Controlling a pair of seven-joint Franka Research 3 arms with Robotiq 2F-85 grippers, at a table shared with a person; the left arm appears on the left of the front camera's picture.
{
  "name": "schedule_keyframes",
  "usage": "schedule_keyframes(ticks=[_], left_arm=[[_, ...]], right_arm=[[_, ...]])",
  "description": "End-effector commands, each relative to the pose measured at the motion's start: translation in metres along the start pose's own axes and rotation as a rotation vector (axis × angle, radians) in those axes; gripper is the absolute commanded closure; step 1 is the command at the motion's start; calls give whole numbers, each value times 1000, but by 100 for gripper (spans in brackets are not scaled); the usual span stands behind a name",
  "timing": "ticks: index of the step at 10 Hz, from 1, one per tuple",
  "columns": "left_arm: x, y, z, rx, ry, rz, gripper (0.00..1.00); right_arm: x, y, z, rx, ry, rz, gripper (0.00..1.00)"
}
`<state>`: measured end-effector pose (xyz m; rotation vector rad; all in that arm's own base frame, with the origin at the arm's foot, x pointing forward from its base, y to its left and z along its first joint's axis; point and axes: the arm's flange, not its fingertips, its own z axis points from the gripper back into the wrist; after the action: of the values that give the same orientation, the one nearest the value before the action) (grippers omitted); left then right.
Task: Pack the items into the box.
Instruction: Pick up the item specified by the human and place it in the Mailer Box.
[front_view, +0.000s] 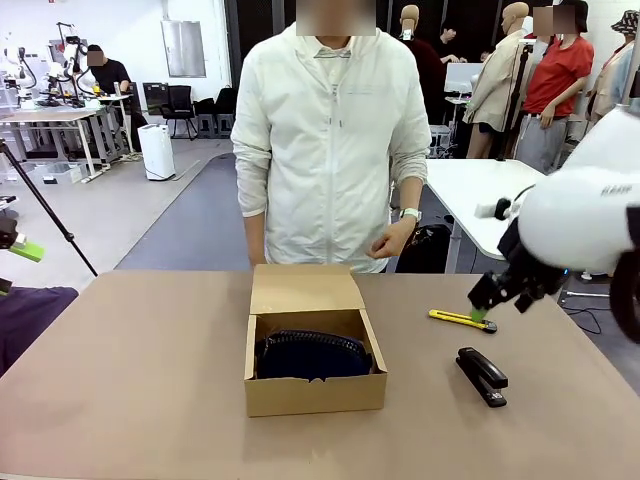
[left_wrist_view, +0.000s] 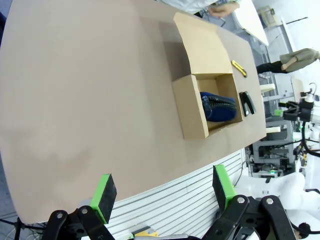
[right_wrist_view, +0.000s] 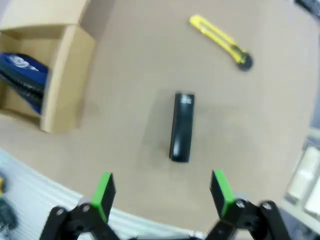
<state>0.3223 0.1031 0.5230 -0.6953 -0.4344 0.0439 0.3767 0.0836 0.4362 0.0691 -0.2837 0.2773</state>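
We count one box (front_view: 315, 392) holding one pouch (front_view: 312, 355); one stapler (front_view: 482, 375) and one yellow knife (front_view: 462, 320) toward the table (front_view: 130, 380)'s right edge; left gripper (left_wrist_view: 165, 192) and right gripper (right_wrist_view: 162, 187) both spread.

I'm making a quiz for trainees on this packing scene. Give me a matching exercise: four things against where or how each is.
1. pouch
2. stapler
3. utility knife
4. box

A. yellow, on the table, toward the person
B. lid flap open
C. inside the box
D. black, on the table, toward the robot

Pairs: 1-C, 2-D, 3-A, 4-B
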Motion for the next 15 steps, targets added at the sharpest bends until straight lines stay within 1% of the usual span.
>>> schedule_keyframes(ticks=[1, 2, 4, 5, 6, 7, 8, 11, 12, 13, 14, 15], left_arm=[[1, 1, 2, -1, 8, 4, 0], [1, 1, 2, -1, 8, 4, 0], [1, 1, 2, -1, 8, 4, 0], [1, 1, 2, -1, 8, 4, 0], [1, 1, 2, -1, 8, 4, 0], [1, 1, 2, -1, 8, 4, 0], [1, 1, 2, -1, 8, 4, 0], [1, 1, 2, -1, 8, 4, 0], [1, 1, 2, -1, 8, 4, 0], [1, 1, 2, -1, 8, 4, 0], [1, 1, 2, -1, 8, 4, 0], [1, 1, 2, -1, 8, 4, 0]], right_arm=[[-17, 5, -37, -106, 72, -90, 0], [-24, 4, -56, -95, 97, -80, 0], [-30, 7, -95, -70, 98, -43, 0], [-29, 7, -113, -108, 108, -60, 0], [-29, 8, -129, -125, 95, -49, 0], [-29, 8, -142, -118, 102, -49, 0], [-27, 8, -149, -163, 122, -73, 0], [-27, 6, -152, -152, 113, -89, 0], [-26, 7, -152, -161, 93, -100, 24], [-25, 6, -151, -167, 82, -90, 80], [-24, 8, -151, -165, 81, -95, 100], [-22, 9, -148, -170, 55, -85, 100]])
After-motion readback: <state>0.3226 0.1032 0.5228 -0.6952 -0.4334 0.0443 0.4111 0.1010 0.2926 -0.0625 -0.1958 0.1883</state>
